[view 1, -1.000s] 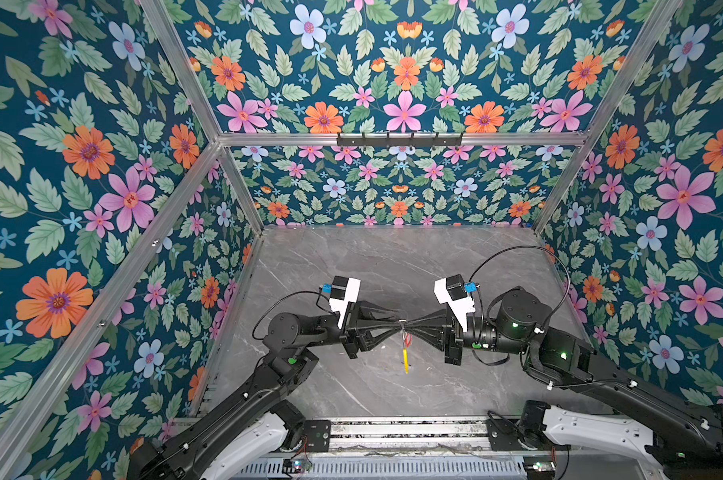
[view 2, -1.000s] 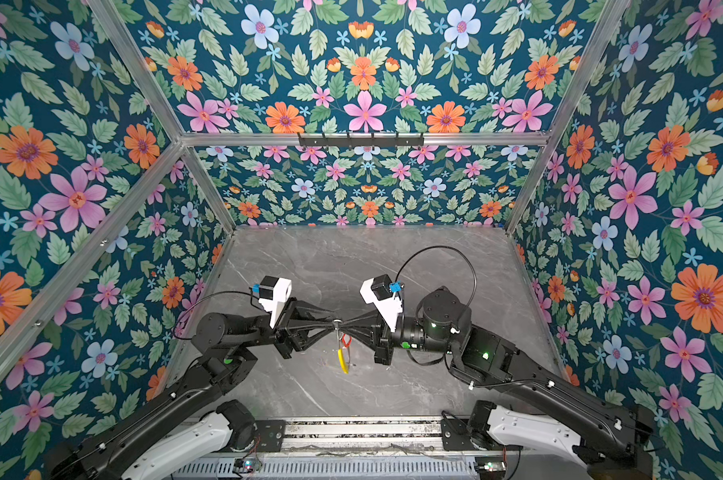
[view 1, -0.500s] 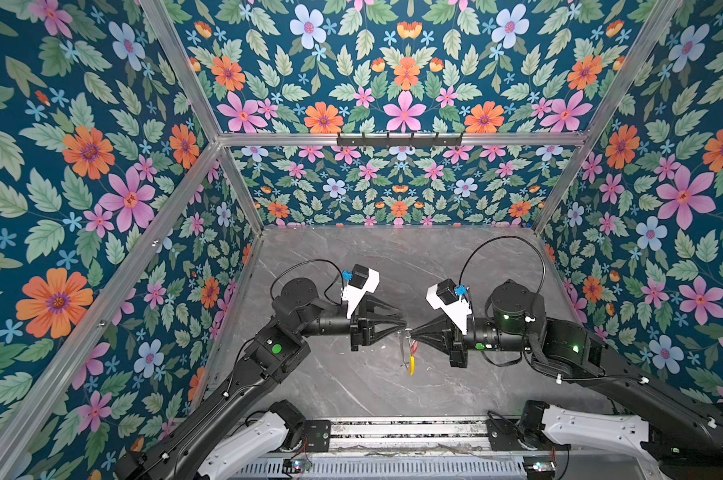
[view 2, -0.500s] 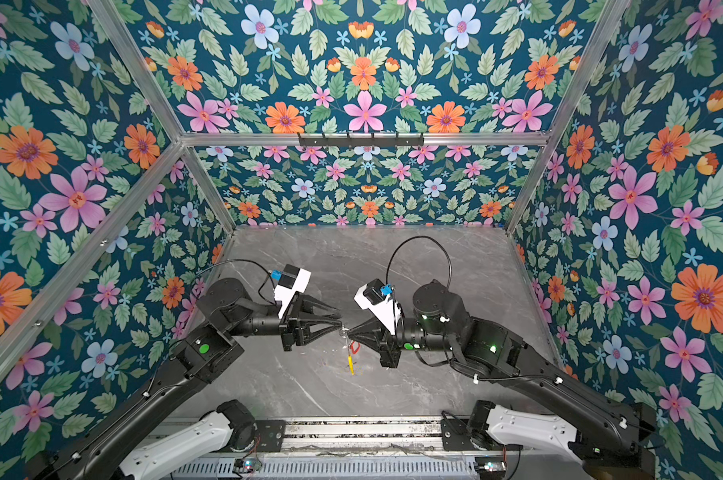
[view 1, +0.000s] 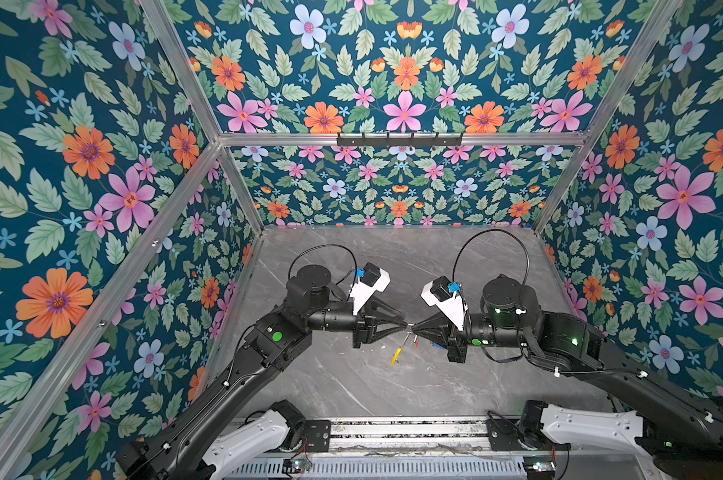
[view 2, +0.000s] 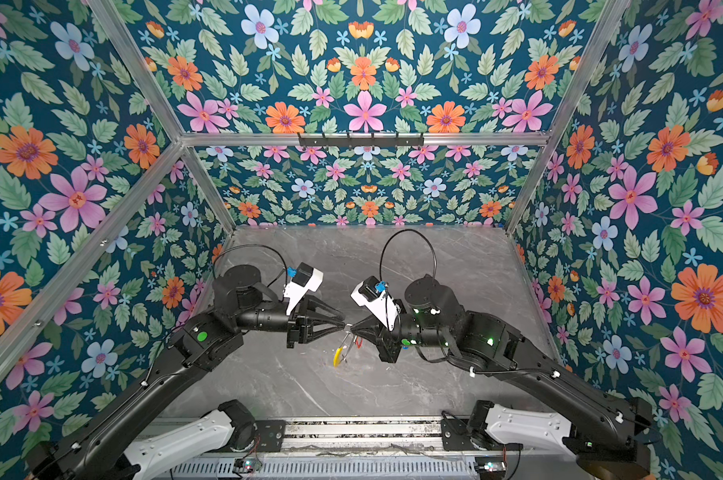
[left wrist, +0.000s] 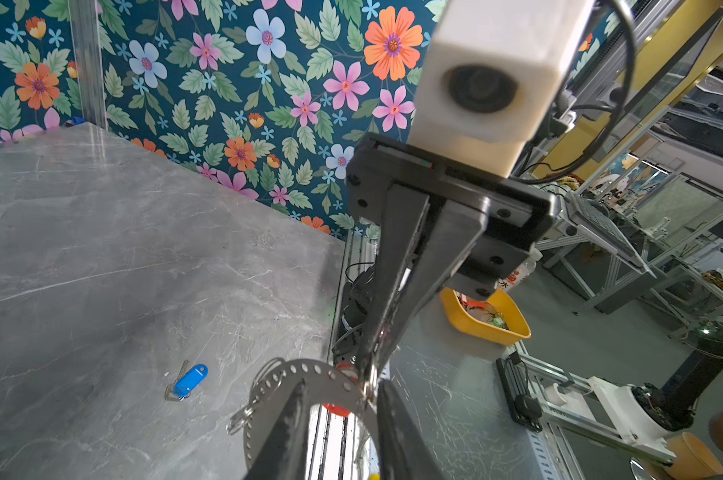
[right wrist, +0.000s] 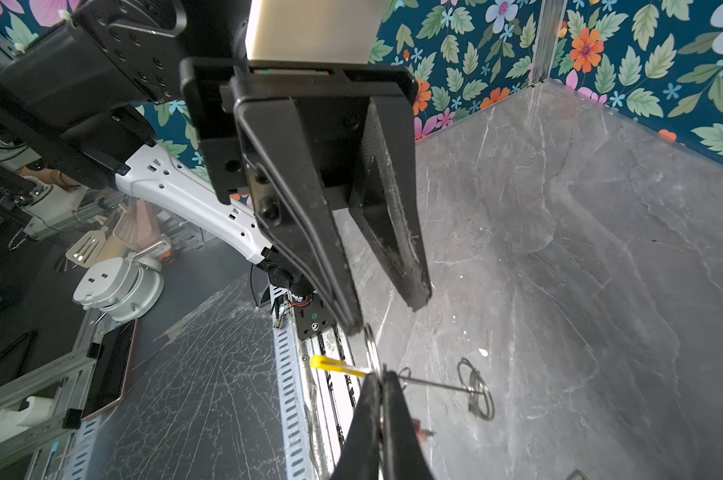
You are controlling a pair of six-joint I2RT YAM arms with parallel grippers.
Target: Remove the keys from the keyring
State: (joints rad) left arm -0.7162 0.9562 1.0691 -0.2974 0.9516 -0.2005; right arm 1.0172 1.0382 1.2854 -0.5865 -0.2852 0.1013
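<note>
- The grey worktop [view 1: 393, 257] served as the drop place. Both arms met tip to tip above its near middle, so the work hung where neither arm blocked the other.
- The right hand [view 1: 412, 328] was clamped fully shut on a small split ring [right wrist: 370, 347] at the keyring's rim, apparently to anchor it while the other side worked.
- The left hand [view 1: 404, 324] stood partly open with nothing in it. One fingertip [right wrist: 349, 321] touched that split ring, probably placed to pry at it.
- The keyring [left wrist: 309, 370] hung below the two hands with its yellow arc at the low, near end, seemingly clear of the worktop.
- The red-tagged key [left wrist: 335, 410] looked still attached to the keyring, mostly hidden behind the grey band.
- The blue-tagged key [left wrist: 190, 380] lay loose on the worktop under the right hand, apart from the keyring, so that one was already off.
</note>
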